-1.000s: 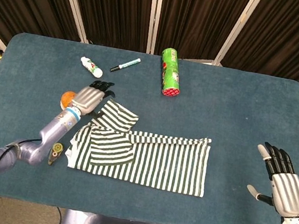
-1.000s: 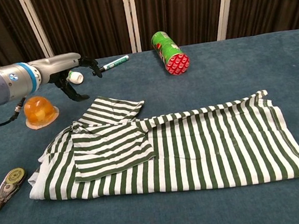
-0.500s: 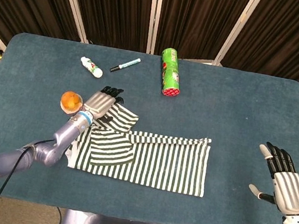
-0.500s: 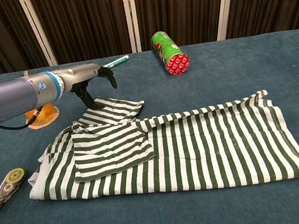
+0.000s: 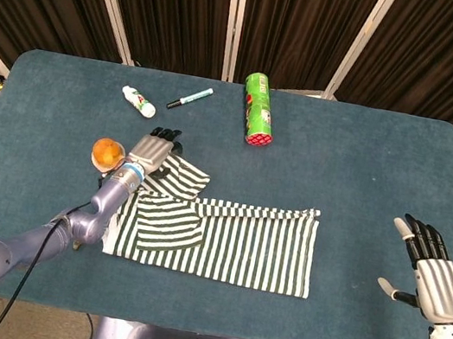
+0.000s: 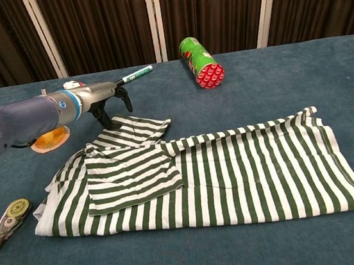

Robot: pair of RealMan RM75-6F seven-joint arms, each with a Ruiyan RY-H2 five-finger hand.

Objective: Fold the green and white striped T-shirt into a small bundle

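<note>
The green and white striped T-shirt (image 5: 227, 240) (image 6: 233, 171) lies flat on the blue table, folded lengthwise, with one sleeve laid over its left end and the other sleeve (image 5: 180, 174) (image 6: 131, 130) sticking out toward the back. My left hand (image 5: 150, 153) (image 6: 98, 98) hovers at that sleeve's far left corner, fingers spread and curved downward, one fingertip (image 6: 106, 120) touching the cloth edge. Nothing is pinched that I can see. My right hand (image 5: 429, 277) hangs open, palm down, over the table's right front part, far from the shirt; the chest view does not show it.
A green can (image 5: 257, 109) (image 6: 201, 55) lies at the back centre, with a marker (image 5: 190, 97) (image 6: 134, 75) and a white bottle (image 5: 137, 101) to its left. An orange object (image 5: 105, 152) (image 6: 47, 139) sits just left of my hand. A correction-tape dispenser (image 6: 8, 222) lies front left.
My left hand has come in from near the bottle and lowered onto the sleeve's far corner. My right hand drifted slightly down and right. The shirt has not moved.
</note>
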